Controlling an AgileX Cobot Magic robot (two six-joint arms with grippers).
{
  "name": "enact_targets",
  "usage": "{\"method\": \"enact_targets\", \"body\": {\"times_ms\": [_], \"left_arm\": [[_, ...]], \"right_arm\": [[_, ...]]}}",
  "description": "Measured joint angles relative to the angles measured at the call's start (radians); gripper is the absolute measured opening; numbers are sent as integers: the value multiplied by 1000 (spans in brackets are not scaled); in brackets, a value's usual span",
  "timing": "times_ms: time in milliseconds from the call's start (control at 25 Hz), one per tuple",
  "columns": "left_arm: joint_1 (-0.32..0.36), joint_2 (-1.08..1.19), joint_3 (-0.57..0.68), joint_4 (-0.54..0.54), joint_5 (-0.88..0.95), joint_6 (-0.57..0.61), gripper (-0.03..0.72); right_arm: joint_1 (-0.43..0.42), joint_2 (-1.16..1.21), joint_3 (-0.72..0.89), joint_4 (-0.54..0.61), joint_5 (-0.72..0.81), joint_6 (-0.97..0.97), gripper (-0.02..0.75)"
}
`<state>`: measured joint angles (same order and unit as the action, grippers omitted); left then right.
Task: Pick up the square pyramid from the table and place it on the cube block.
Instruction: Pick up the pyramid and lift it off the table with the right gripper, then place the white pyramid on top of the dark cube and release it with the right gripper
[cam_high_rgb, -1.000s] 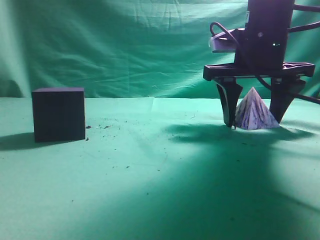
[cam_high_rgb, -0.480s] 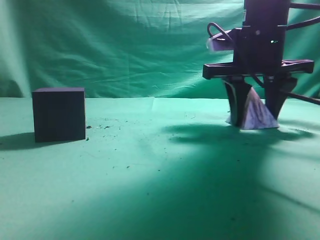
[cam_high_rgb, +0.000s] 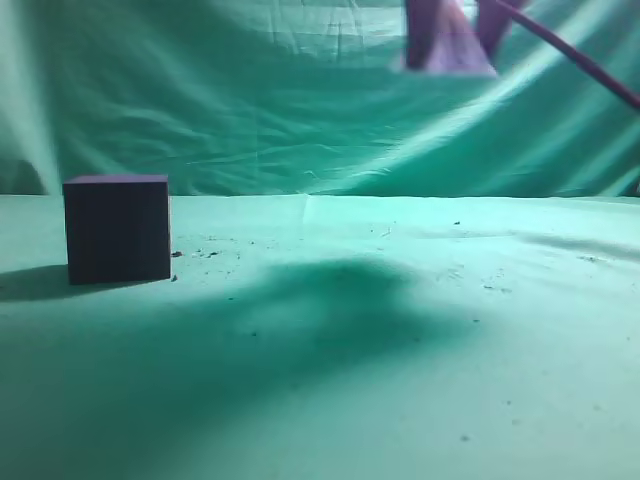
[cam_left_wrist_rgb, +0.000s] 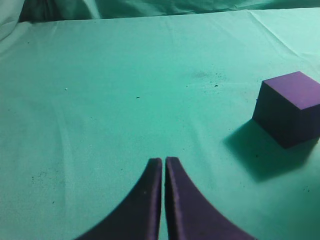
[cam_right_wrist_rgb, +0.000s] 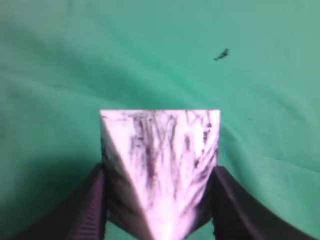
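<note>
1. Right hand (cam_high_rgb: 450, 40): seen at the top edge of the exterior view, right of centre and high above the tabletop (cam_high_rgb: 330, 350). Its two dark fingers (cam_right_wrist_rgb: 90, 210) press the left and right sides of the square pyramid (cam_right_wrist_rgb: 160, 165), clamping it between them.
2. Square pyramid: held in the air, clear of the tabletop. The right wrist view shows a white-lilac face with dark streaks; the exterior view shows only its pale lower part (cam_high_rgb: 452, 55), blurred.
3. Cube block (cam_high_rgb: 117, 228): stands on the tabletop at the left of the exterior view, well apart from the raised pyramid, and casts a shadow to its left. Small dark specks (cam_high_rgb: 205, 253) lie just to its right.
4. Left hand (cam_left_wrist_rgb: 163, 175): closed and empty, its two fingers nearly touching. It hangs over bare green cloth, with the cube block (cam_left_wrist_rgb: 290, 107) off to the right in the left wrist view.
5. Backdrop (cam_high_rgb: 250, 100): wrinkled green cloth behind the far edge of the tabletop.
</note>
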<state>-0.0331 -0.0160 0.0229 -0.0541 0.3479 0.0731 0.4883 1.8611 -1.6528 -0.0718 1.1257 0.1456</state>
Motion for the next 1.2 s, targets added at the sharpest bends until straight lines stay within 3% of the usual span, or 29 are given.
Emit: {"method": "enact_targets", "body": {"times_ms": [320, 480, 760, 1200], "left_arm": [[0, 0, 0, 0, 0, 0, 0], [0, 0, 0, 0, 0, 0, 0], [0, 0, 0, 0, 0, 0, 0], [0, 0, 0, 0, 0, 0, 0]], "right_arm": [[352, 47, -171, 31, 94, -10, 377], [457, 146, -259, 34, 112, -14, 377], [493, 304, -387, 26, 113, -18, 377], [493, 377, -393, -53, 49, -12, 377]]}}
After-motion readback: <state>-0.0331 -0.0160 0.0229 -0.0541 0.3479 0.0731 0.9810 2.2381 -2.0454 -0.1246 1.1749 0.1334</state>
